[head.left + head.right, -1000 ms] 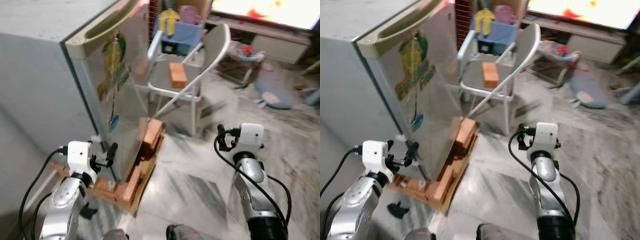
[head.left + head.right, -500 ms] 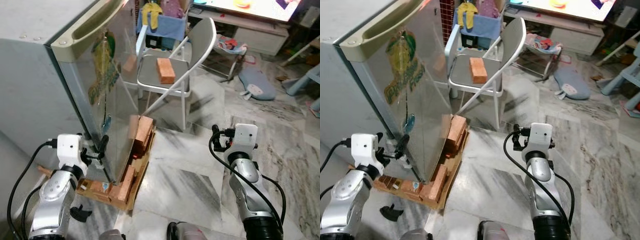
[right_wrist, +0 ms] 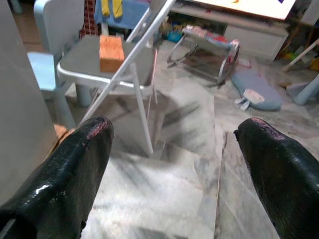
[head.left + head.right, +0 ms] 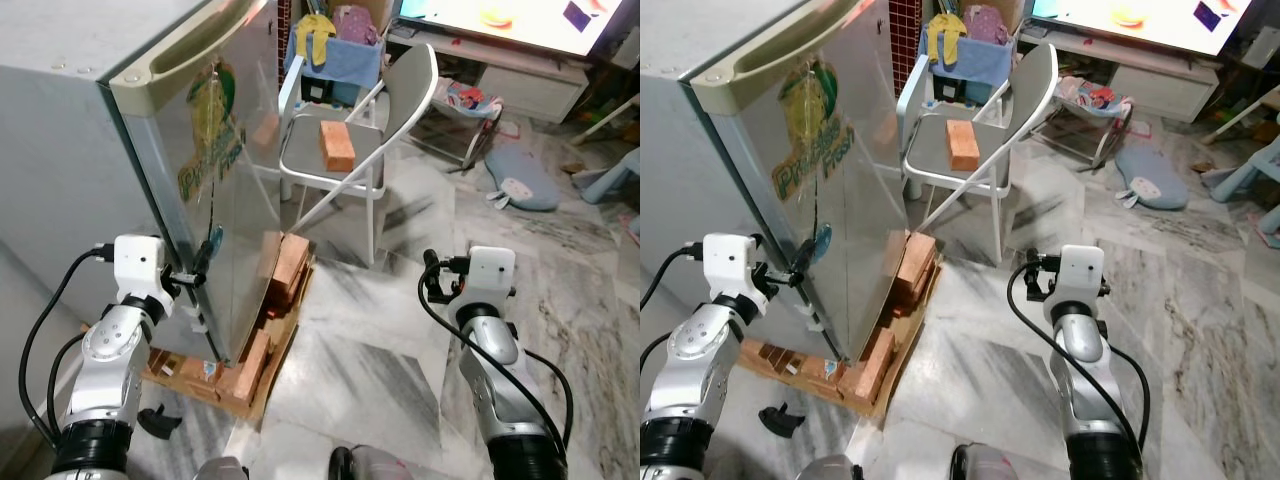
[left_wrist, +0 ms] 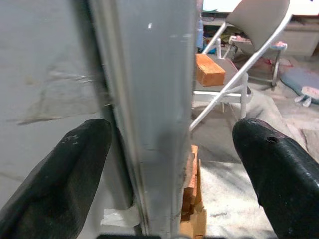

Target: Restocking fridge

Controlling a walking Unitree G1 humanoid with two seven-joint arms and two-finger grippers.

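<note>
A silver-grey metal fridge (image 4: 120, 150) with a green-and-yellow sticker on its closed door stands at the left of the room, raised on a low platform of orange bricks and wooden boards (image 4: 262, 340). At the fridge door's front edge, the robot's left gripper (image 4: 200, 262) is spread wide, one black finger (image 5: 60, 174) on the fridge's side wall and the other on the door's face, the edge between them; whether either finger touches the metal cannot be told. A small black object (image 4: 156, 421) lies on the floor beside the platform. Just beyond the fridge, a grey folding metal chair (image 4: 345, 150) carries a single orange brick (image 4: 337, 146) on its seat, with a blue cloth-covered bin holding coloured cloths behind it. To the right of the fridge, well apart from it, the right gripper (image 4: 432, 280) hangs over the grey marble floor (image 4: 380, 350), its fingers (image 3: 75, 164) released and holding nothing.
</note>
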